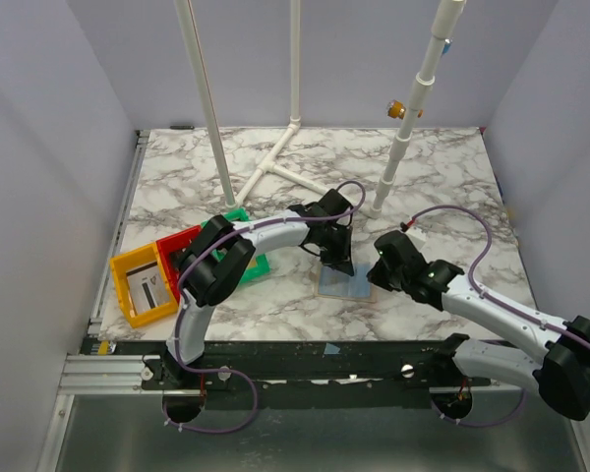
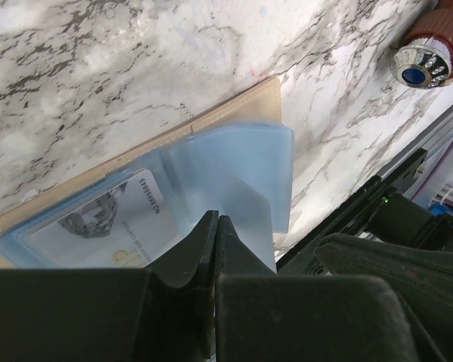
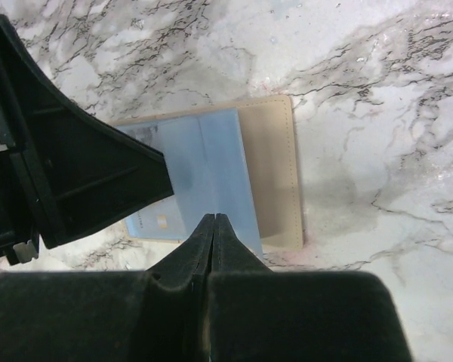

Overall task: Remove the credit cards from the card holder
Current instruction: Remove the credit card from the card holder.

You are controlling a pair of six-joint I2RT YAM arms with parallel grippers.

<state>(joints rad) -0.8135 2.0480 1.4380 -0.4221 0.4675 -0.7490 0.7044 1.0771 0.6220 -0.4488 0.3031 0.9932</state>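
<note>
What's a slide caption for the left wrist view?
Shut left fingers above the open card holder, a white card showing inside.

The top camera looks steeply down from behind the arm bases over the whole white marble desk (image 1: 423, 167). Wrist cameras look closely down past the black left pincer (image 2: 216, 230) and right pincer (image 3: 214, 226); all share the flat beige-tan card holder (image 1: 341, 283).

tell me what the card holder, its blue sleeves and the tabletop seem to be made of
Card holder: likely faux leather or fabric; matte beige, no shine. Blue sleeves: soft translucent plastic, slightly glossy; a card shows through. Tabletop: marble-pattern surface, possibly laminate or stone; grey veins, mild sheen.
</note>
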